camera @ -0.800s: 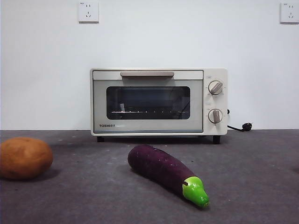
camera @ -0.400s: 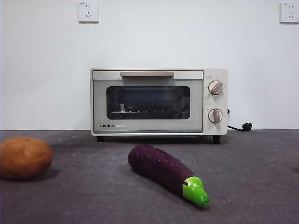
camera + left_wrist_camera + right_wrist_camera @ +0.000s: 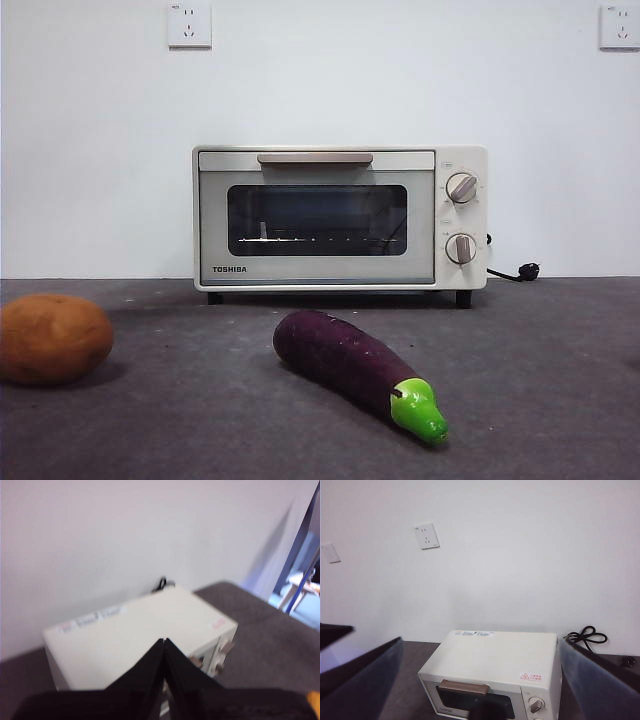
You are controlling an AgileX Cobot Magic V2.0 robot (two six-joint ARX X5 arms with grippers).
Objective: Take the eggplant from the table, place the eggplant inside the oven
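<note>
The dark-purple eggplant [image 3: 350,365] lies on the grey table [image 3: 540,400] in front of the oven, its green stem cap pointing toward the near right. The cream Toshiba oven [image 3: 340,218] stands at the back with its door closed; it also shows from above as the oven [image 3: 135,635] and the oven [image 3: 495,677] in the two wrist views. My left gripper [image 3: 164,642] hangs high above the oven, its jaws pressed together and empty. My right gripper [image 3: 480,680] is also high up, with its jaws spread wide at either side of the picture. Neither gripper appears in the front view.
A round brown potato [image 3: 52,338] sits at the left of the table. The oven's black power cord [image 3: 515,272] trails along the table to its right. Two wall sockets [image 3: 189,25] hang on the white wall behind.
</note>
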